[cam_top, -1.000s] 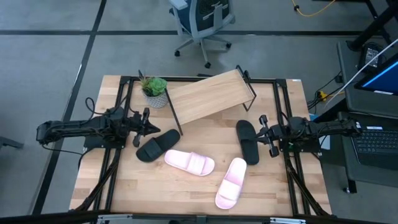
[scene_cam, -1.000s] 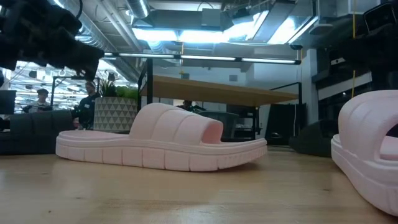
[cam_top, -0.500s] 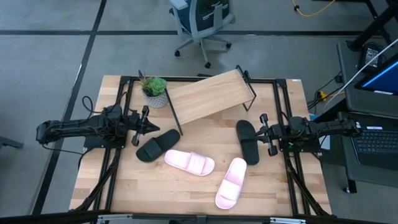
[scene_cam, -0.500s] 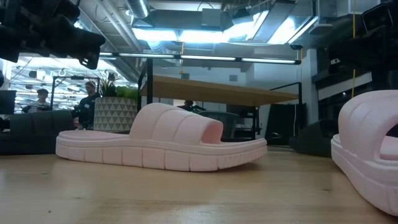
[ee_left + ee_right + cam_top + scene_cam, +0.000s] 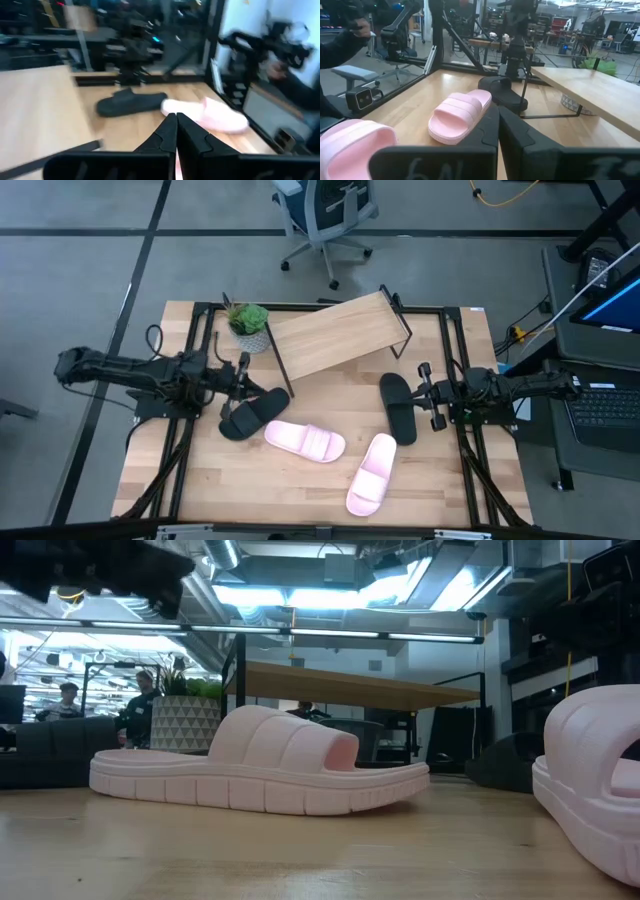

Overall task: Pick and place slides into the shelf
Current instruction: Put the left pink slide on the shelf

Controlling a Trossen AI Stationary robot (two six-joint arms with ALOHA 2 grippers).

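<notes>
Two black slides (image 5: 253, 413) (image 5: 397, 407) and two pale pink slides (image 5: 305, 442) (image 5: 371, 473) lie sole-down on the wooden table. The shelf (image 5: 338, 333), a slanted light-wood board on a black wire frame, stands at the table's far side. My left gripper (image 5: 243, 375) hovers shut above the table, just beyond the left black slide, pointing toward the table's right. In its wrist view the fingers (image 5: 176, 122) meet with nothing between them. My right gripper (image 5: 422, 392) waits shut beside the right black slide. Its wrist view shows closed fingers (image 5: 497, 117) and a pink slide (image 5: 460, 115) ahead.
A small potted plant (image 5: 248, 325) stands left of the shelf, close to my left gripper. Black frame rails (image 5: 190, 420) run along both sides of the table. An office chair (image 5: 325, 215) stands on the floor beyond the far edge. People sit in the room behind (image 5: 140, 700).
My left gripper has risen and reached toward the table's right, swinging toward the left black slide, and stays shut. The slides have not moved.
</notes>
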